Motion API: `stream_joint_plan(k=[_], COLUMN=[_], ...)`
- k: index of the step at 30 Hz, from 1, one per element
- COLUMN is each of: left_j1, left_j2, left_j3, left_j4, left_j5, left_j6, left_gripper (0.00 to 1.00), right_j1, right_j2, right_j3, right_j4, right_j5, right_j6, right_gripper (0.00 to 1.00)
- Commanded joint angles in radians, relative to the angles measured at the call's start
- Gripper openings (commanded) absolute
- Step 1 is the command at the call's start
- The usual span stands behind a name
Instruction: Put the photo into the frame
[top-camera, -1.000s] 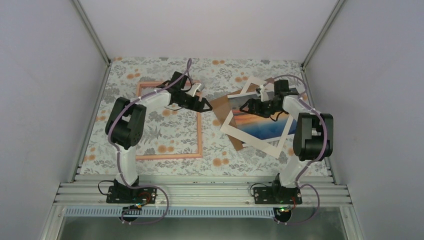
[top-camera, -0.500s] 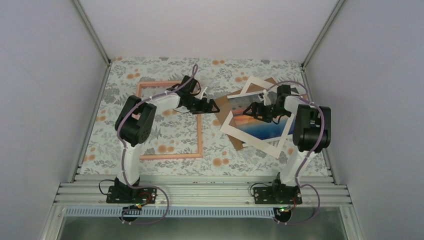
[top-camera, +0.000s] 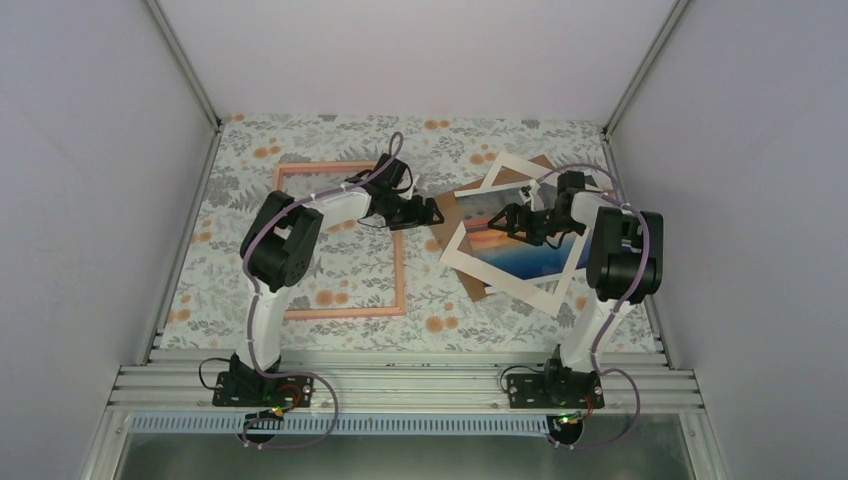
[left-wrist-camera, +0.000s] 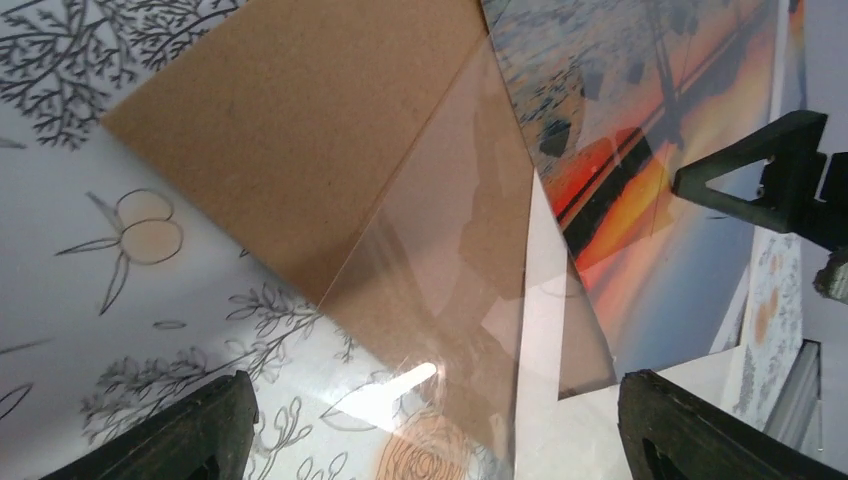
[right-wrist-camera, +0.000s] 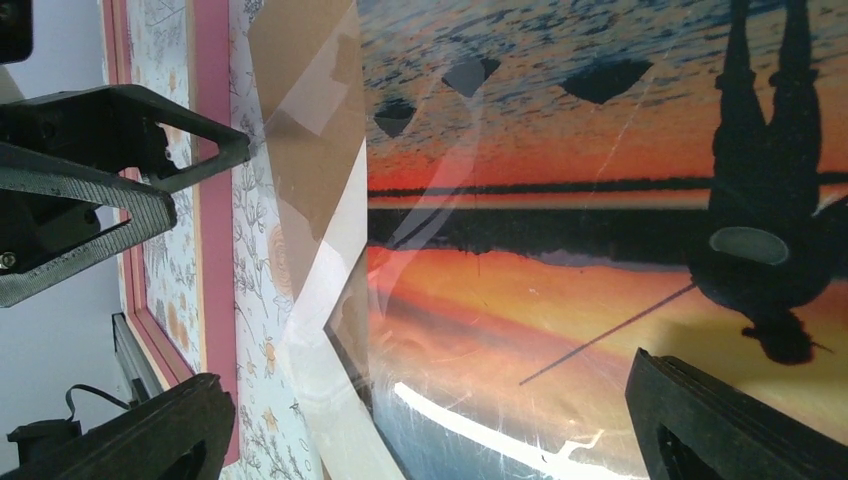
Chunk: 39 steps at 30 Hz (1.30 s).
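Photo (top-camera: 520, 250) lies right of centre on the counter (top-camera: 440, 300), within the white mat (top-camera: 505, 285), well apart from the frame (top-camera: 401, 275) at left. It looks thin, light, slick and easily creased, so take an exposed edge. Farther back, left pincer (top-camera: 434, 213) and right pincer (top-camera: 503, 217) hover wide, empty. Only the wrist views reveal a clear sheet (left-wrist-camera: 450, 280) overlapping it and the brown board (left-wrist-camera: 300, 120).

Photo (top-camera: 520, 255) partly beneath the right arm (top-camera: 622, 250); frame (top-camera: 400, 280) corner behind the left arm (top-camera: 285, 240).

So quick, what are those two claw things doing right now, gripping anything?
Left gripper: jaws open, holding nothing, over the brown board corner.
Right gripper: jaws open, holding nothing, over the photo.
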Motion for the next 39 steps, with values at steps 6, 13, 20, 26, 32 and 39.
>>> stream_joint_plan(k=[6, 13, 20, 26, 32, 39], left_j1=[0.001, -0.002, -0.011, -0.012, -0.008, -0.006], left_j2=[0.047, -0.030, -0.033, 0.044, 0.058, -0.033], left_j3=[-0.037, -0.124, -0.121, -0.064, -0.016, -0.050], left_j4=[0.175, 0.370, 0.394, 0.375, 0.304, 0.216], left_j5=[0.191, 0.271, 0.253, 0.261, 0.247, 0.173], left_j6=[-0.023, -0.044, -0.035, -0.047, -0.011, 0.056], left_gripper=[0.86, 0.72, 0.48, 0.32, 0.12, 0.02], right_j1=[-0.006, -0.007, -0.006, -0.007, -0.006, -0.007], right_j2=[0.133, 0.140, 0.131, 0.107, 0.092, -0.009], right_j3=[-0.062, -0.063, -0.063, -0.064, -0.047, -0.017], right_j4=[-0.005, -0.010, -0.012, -0.024, -0.038, -0.077], right_j5=[0.214, 0.209, 0.202, 0.182, 0.157, 0.115], right_j6=[-0.004, -0.008, -0.012, -0.026, -0.034, -0.090], right_gripper=[0.99, 0.98, 0.98, 0.98, 0.98, 0.99])
